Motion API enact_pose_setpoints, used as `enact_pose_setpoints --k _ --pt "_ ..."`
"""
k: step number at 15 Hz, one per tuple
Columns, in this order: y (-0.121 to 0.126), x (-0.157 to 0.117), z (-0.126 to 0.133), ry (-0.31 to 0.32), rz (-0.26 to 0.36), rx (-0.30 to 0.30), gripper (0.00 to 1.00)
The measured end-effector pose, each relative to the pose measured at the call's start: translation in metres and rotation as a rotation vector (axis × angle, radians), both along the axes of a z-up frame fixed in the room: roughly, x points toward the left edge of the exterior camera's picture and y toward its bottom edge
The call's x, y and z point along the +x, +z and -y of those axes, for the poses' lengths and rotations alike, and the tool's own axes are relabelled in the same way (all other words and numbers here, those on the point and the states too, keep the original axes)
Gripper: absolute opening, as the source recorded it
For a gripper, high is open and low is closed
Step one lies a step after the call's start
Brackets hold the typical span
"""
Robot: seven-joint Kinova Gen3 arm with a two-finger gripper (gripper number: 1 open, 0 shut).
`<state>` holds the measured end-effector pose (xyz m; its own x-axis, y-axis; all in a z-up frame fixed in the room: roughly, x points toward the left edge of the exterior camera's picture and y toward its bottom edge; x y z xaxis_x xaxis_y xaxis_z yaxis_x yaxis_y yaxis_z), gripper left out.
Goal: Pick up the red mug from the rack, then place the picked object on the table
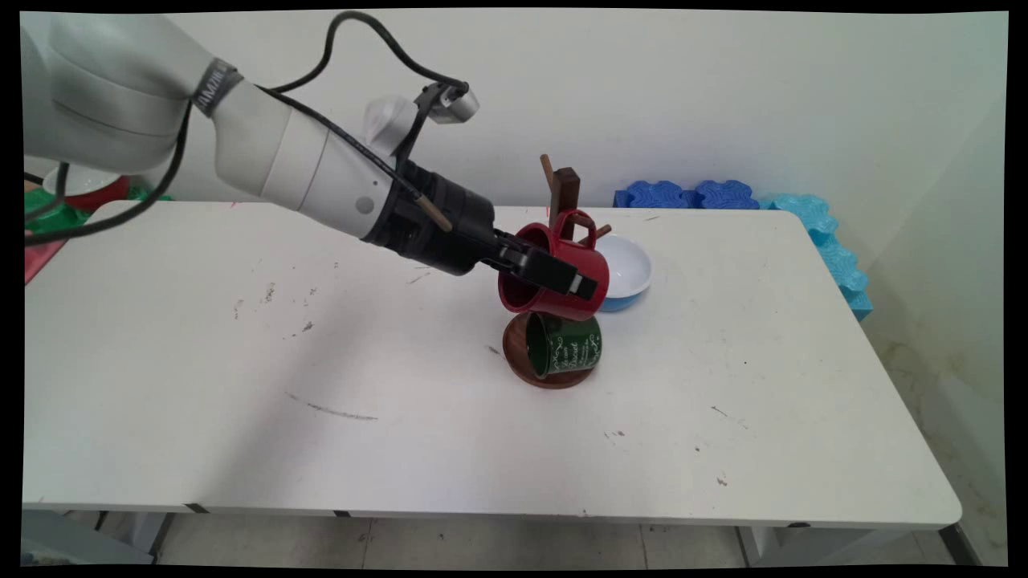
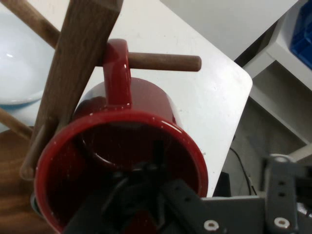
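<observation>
gripper (image 1: 554, 277): fingers clamped on the red mug's (image 1: 554, 273) wall
handle (image 2: 117, 73): hooked over a peg (image 2: 165, 62) of the wooden mug tree (image 1: 564, 193)
below: green mug (image 1: 566, 345)
beside: white bowl (image 1: 626, 269)

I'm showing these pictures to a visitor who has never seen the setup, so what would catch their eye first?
First, the red mug near the table's middle, gripped by the black gripper, one finger inside and one outside its wall, its handle hooked over a peg of the wooden mug stand. Just below it a green mug hangs over the stand's round base, and a white and blue bowl sits right behind.
</observation>
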<state>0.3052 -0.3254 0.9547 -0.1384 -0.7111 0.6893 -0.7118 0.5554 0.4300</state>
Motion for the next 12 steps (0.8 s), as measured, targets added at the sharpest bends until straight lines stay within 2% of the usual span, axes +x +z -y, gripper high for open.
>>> enact_pose_setpoints --k 12 --pt "0.000 -0.007 0.014 -0.003 0.006 -0.039 0.00"
